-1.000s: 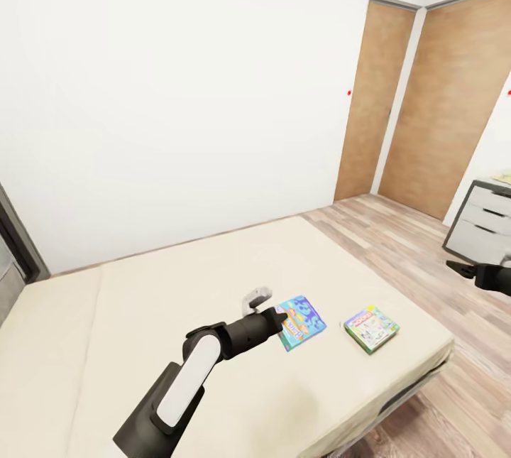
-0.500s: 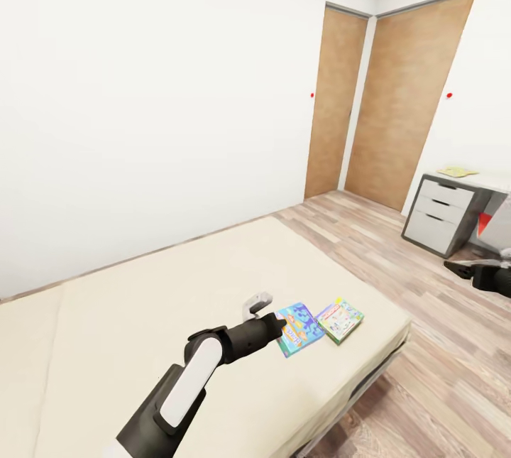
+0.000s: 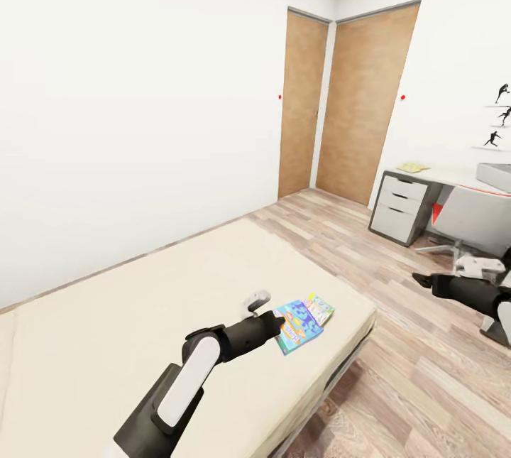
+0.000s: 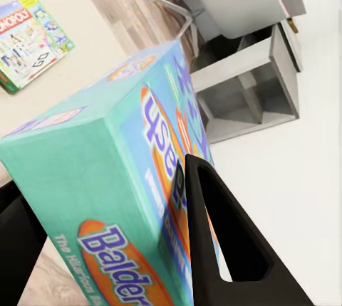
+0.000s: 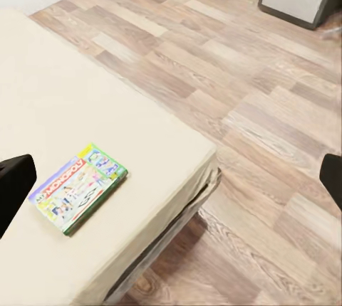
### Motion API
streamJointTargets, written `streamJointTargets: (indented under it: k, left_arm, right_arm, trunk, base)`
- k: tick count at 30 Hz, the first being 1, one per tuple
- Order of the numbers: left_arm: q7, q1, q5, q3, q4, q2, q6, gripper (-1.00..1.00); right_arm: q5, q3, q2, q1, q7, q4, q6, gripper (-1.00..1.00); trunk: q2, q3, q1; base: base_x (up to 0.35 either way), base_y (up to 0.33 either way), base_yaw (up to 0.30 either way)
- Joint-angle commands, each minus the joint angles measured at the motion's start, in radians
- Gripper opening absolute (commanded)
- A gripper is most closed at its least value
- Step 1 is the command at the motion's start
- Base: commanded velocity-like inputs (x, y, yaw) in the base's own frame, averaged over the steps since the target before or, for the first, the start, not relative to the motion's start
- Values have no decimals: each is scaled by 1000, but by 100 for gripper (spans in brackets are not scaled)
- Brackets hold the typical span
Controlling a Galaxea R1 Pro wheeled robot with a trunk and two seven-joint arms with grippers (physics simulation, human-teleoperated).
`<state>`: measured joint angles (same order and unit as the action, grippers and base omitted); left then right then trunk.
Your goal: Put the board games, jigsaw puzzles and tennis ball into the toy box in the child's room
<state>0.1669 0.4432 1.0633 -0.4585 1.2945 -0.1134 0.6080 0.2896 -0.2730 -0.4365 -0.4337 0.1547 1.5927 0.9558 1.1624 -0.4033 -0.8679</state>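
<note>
Blue "Balder…" game box [image 4: 135, 199] clamped in left gripper [image 4: 107, 249] | green "MONOPOLY" box [image 5: 78, 186] on bed [image 5: 85, 92] | right gripper [image 5: 171, 178] wide apart

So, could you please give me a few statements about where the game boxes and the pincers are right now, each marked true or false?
1. The left pincer is shut on the blue board game. True.
2. The green board game lies on the floor. False: it lies flat on the bed, near its corner.
3. The right pincer holds a game box. False: its jaws are open and hold nothing.
4. Two wooden doors stand shut in the corner of the room. True.
5. The table with grey drawers stands beyond the bed. True.
</note>
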Motion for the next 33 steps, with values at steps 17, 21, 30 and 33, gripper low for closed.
streamJointTargets:
  k: [17, 21, 30, 33]
  left_arm:
    - [19, 0, 10, 0, -7, 15, 1, -100]
    - [26, 0, 9, 2, -10, 16, 0, -100]
    - [18, -7, 9, 52, -31, 42, -2, -100]
    - [13, -12, 9, 83, -48, 68, -11, -100]
  right_arm:
    - [-9, 44, 44, -1, -73, 14, 9, 100]
    - [-9, 46, 40, 6, -22, 20, 9, 100]
    - [-5, 48, 43, -23, 124, 22, 65, 100]
    - [-3, 48, 50, -82, 135, 22, 91, 100]
  trunk:
    - [-118, 52, 65]
    - [-146, 65, 81]
    - [-209, 93, 115]
    - [-230, 102, 127]
  base:
    - [0, 0, -284]
    - [0, 0, -287]
    - [0, 0, -286]
    - [0, 0, -283]
